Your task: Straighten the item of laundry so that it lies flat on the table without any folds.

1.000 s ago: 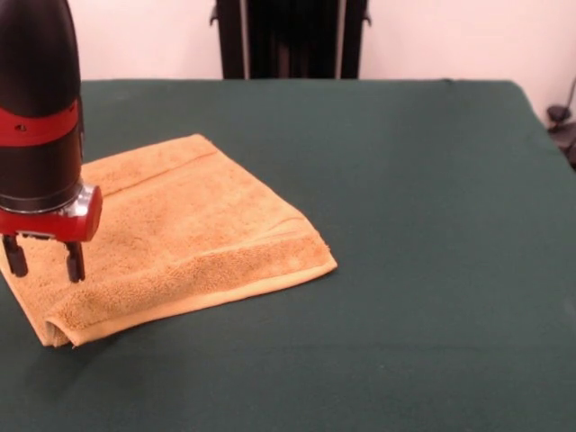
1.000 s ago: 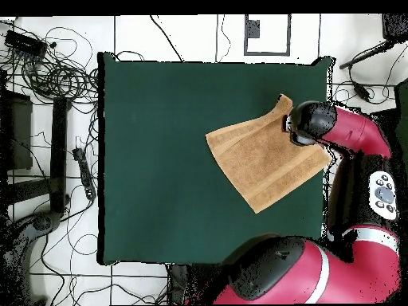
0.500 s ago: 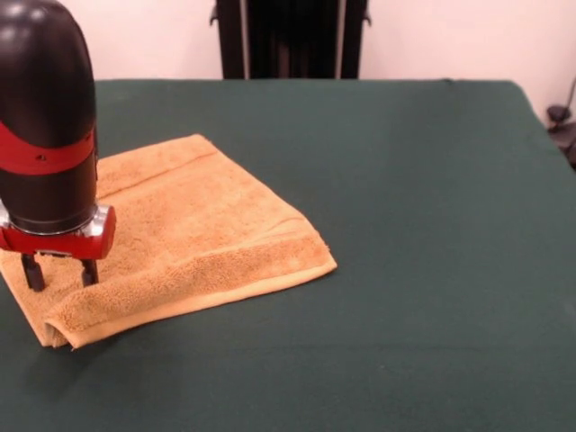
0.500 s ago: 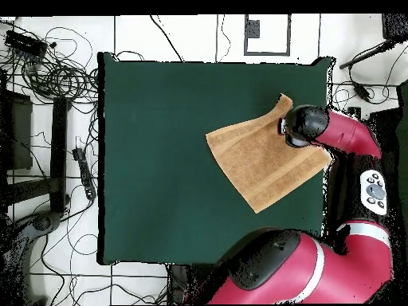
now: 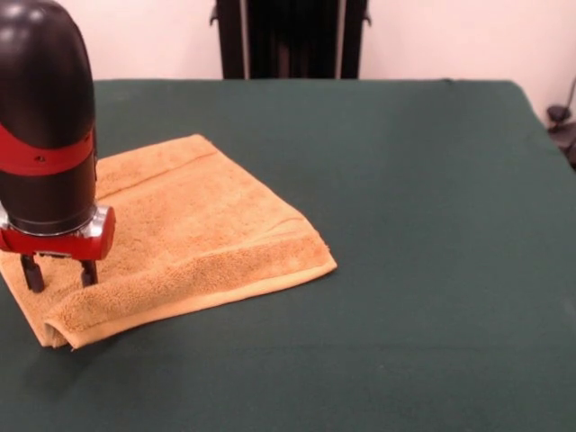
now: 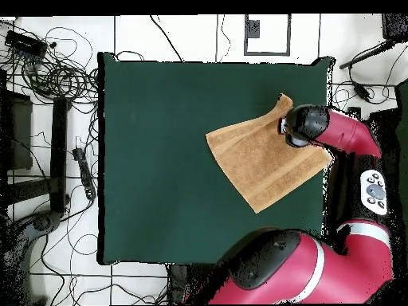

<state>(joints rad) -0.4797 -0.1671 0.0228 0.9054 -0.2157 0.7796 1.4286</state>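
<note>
Towel (image 5: 193, 229) lies at the left of the front view on the green desk (image 5: 423, 225), its near edge doubled over in a thick fold. Gripper (image 5: 59, 272) stands at the fold's left end, fingers (image 5: 87, 272) spread and empty, tips on the cloth, probably placed to pinch the folded layer and draw it open.

A tangle of black cables (image 6: 60, 68) lies on the white tiled floor (image 6: 183, 28) beside one short end of the table. A black metal stand (image 6: 57, 151) and a small black power strip (image 6: 83, 171) sit among them. A grey-framed square (image 6: 267, 33) lies on the floor. In the front view, a dark upright frame (image 5: 290, 38) stands against a pale wall (image 5: 450, 38).
</note>
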